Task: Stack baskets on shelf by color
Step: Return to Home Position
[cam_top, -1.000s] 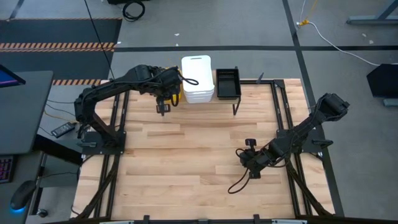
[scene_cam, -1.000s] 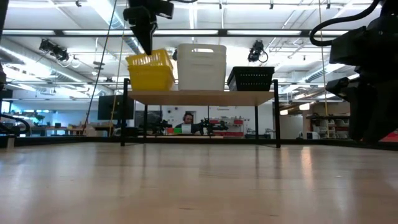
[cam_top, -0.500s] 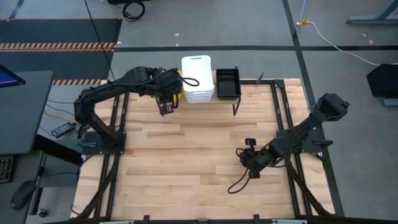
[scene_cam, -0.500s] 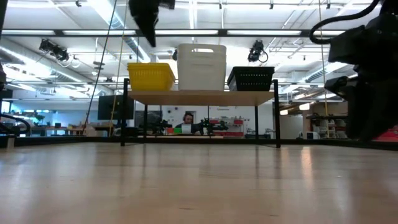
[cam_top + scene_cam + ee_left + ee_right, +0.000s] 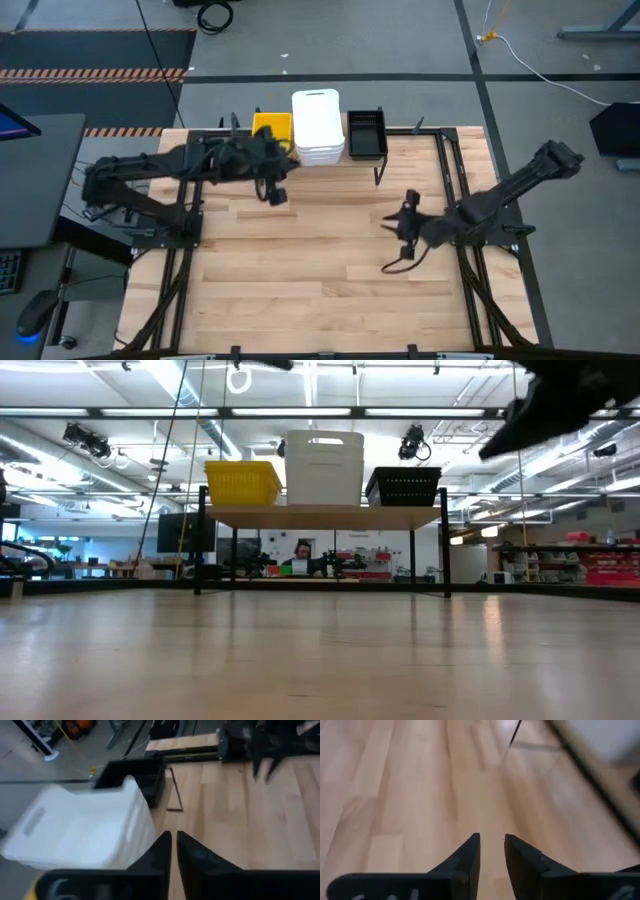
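So all three colours look sorted on the low light-wood shelf with thin black legs [image 5: 325, 516] at the far edge of the wooden counter [image 5: 320, 285]. The yellow plastic basket stack [image 5: 271, 124] is on the left end, the bigger white rounded-corner baskets [image 5: 317, 122] sit in the middle, and the small black mesh basket [image 5: 366, 133] is on the right. Side by side, no big gaps that I can see. From above, each one has its long axis pointing away from the robot, front to back. The left fingers [image 5: 160, 854] hover over the counter just in front of the shelf, near the yellow/white end, pinched almost completely together and holding nothing. The right fingers [image 5: 468, 856] are out over the middle-right of the counter, well clear of the shelf, with a narrow gap between them and also empty. The bit that matters, I think, is that the shelf lies to the left of where the left fingers point and the left arm is by far the nearer one. So if it's folding back to rest, the safe direction is away from the shelf edge, not sideways along it. My guess is the job is basically done.
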Controlling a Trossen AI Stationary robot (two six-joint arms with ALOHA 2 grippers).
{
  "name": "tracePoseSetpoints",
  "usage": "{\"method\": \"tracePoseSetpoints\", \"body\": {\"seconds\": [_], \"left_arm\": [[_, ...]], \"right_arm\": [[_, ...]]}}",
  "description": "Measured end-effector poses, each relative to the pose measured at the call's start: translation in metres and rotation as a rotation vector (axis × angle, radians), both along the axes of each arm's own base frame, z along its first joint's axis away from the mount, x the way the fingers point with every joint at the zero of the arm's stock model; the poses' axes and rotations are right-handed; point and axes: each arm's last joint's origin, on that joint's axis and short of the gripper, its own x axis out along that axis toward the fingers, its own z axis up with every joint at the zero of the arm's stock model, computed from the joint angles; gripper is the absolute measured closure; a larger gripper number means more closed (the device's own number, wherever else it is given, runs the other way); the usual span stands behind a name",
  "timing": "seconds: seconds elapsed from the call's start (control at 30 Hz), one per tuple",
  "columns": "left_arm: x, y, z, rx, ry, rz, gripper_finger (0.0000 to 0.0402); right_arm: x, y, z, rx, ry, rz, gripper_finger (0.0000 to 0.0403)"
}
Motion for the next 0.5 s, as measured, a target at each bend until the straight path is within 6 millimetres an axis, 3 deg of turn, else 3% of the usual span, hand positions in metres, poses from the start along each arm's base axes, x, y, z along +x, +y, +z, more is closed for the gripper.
{"method": "tracePoseSetpoints", "body": {"seconds": [0.23,0.5], "left_arm": [[-0.037,-0.020,-0.066,-0.031,-0.170,-0.056,0.0395],[-0.085,-0.041,-0.131,-0.086,-0.338,-0.139,0.0397]], "right_arm": [[-0.022,-0.024,0.031,-0.010,-0.149,-0.026,0.0342],[-0.048,-0.044,0.018,0.066,-0.248,-0.065,0.0397]]}}
